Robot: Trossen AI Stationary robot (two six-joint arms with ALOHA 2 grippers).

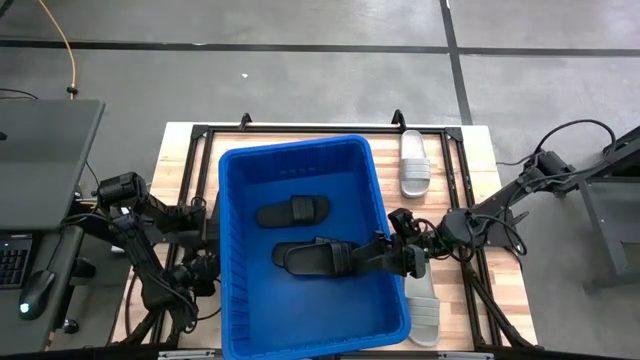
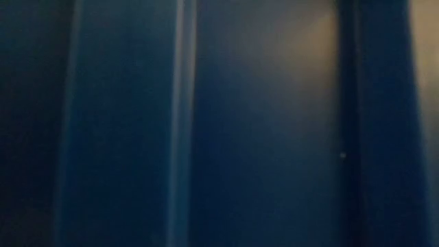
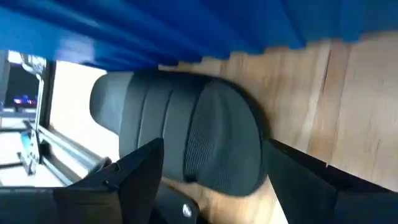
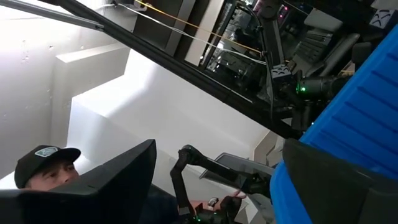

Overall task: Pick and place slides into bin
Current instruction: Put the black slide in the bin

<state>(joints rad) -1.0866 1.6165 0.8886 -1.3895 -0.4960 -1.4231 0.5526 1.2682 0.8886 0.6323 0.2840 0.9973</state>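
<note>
Over the bin (image 1: 240, 170), right hand (image 1: 385, 257) open — black slide (image 1: 318, 258) below, left hand (image 1: 203, 270) beside

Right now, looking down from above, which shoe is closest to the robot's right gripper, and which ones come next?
From the right gripper, reaching over the bin's right wall:
1. The black slide lying in the bin right beside its fingers.
2. The grey slide on the table just outside the bin's right wall.
3. The other black slide, deeper in the bin.
4. The grey slide at the table's far edge.

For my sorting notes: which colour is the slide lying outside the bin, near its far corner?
Pale grey-white ribbed-strap slide; the high view shows it best.
</note>
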